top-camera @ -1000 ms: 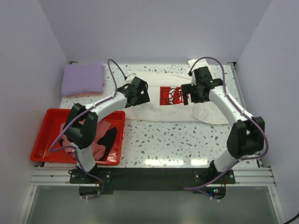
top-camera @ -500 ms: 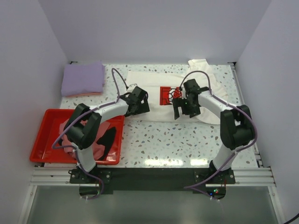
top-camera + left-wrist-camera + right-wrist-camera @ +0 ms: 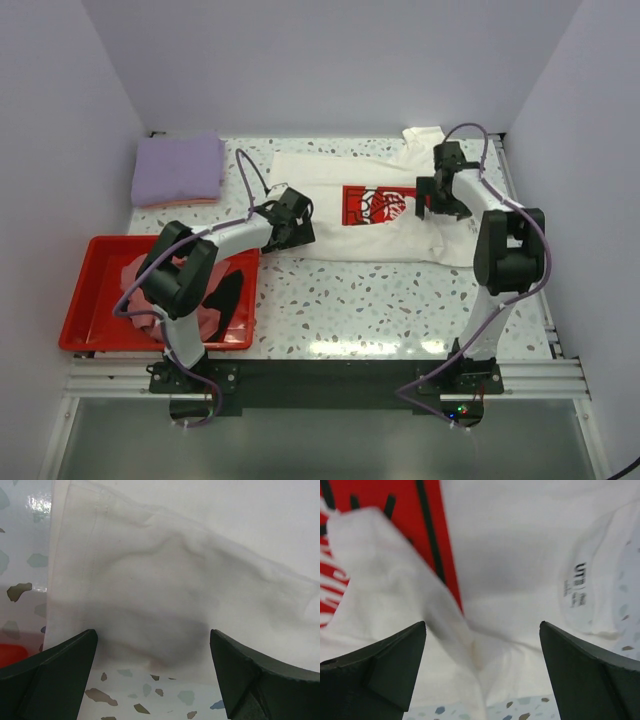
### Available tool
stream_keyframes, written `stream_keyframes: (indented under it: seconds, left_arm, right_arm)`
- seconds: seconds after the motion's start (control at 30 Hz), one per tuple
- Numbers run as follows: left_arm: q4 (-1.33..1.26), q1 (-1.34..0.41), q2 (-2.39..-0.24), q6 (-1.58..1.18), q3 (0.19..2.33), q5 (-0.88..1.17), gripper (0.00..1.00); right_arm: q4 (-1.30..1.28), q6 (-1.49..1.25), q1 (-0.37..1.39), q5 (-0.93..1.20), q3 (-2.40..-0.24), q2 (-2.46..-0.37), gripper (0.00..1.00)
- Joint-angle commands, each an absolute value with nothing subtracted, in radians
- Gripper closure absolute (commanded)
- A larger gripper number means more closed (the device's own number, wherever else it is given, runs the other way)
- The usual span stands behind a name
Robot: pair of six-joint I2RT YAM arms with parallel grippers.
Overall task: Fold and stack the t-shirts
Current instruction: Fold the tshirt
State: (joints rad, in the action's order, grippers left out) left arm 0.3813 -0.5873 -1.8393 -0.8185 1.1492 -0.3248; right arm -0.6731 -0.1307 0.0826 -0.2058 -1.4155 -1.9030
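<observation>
Table: I see a white speckled terrazzo tabletop (image 3: 380, 300) carrying everything, with both arm bases at its near edge.
Cream tee: a cream-white cotton t-shirt (image 3: 330, 180) lies spread across the far middle of the table, chest up and neck towards the right.
Tray: a red rectangular plastic tray (image 3: 100, 265) sits at the near left corner.
Lavender tee: a folded lavender cloth t-shirt (image 3: 178, 170) rests at the far left, apart from the cream one.
Tray contents: a crumpled pink t-shirt (image 3: 140, 275) and a black t-shirt (image 3: 228, 295) lie inside the tray.
Left gripper (image 3: 152, 650): its jaws stand wide over the cream tee's left edge, and I see nothing between them.
Right gripper (image 3: 482, 650): its jaws stand wide above the neck end, holding nothing. I cannot tell whether they touch the rumpled cloth below.
Chest print: a red rectangular print (image 3: 378, 205) lies between the two grippers.
Neck label: its small dark lettering (image 3: 579, 577) is blurred.
</observation>
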Motion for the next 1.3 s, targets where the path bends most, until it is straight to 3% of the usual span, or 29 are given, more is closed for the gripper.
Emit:
stream_keyframes:
  seconds: [0.0, 0.17, 0.3, 0.57, 0.67, 0.77, 0.93, 1.07, 1.27]
  left_arm:
    - [0.380, -0.569, -1.824, -0.802, 1.144, -0.373, 0.00]
    - [0.361, -0.569, -1.809, -0.793, 1.140, -0.364, 0.00]
    - [0.350, -0.569, -1.809, -0.785, 1.141, -0.347, 0.00]
    - [0.334, -0.569, -1.801, -0.773, 1.126, -0.334, 0.00]
    - [0.333, -0.569, -1.801, -0.772, 1.123, -0.331, 0.00]
    - [0.333, -0.569, -1.798, -0.773, 1.120, -0.334, 0.00]
    - [0.333, -0.569, -1.799, -0.773, 1.123, -0.339, 0.00]
    - [0.339, -0.569, -1.804, -0.775, 1.126, -0.344, 0.00]
    - [0.348, -0.569, -1.801, -0.776, 1.124, -0.364, 0.00]
  right_arm:
    - [-0.694, -0.086, 0.038, -0.340, -1.593, -1.968, 0.01]
    - [-0.726, -0.063, 0.069, -0.267, -1.622, -1.863, 0.01]
    - [-0.700, -0.069, 0.172, -0.183, -1.470, -1.748, 0.01]
    - [-0.693, -0.147, 0.273, -0.107, -1.281, -1.758, 0.05]
    - [-0.684, -0.153, 0.275, -0.106, -1.246, -1.787, 0.12]
    - [-0.701, -0.159, 0.276, -0.136, -1.247, -1.821, 0.27]
    - [-0.724, -0.167, 0.273, -0.236, -1.259, -1.842, 0.37]
    - [-0.753, -0.170, 0.273, -0.313, -1.272, -1.878, 0.53]
    - [-0.746, -0.169, 0.275, -0.370, -1.278, -1.879, 0.66]
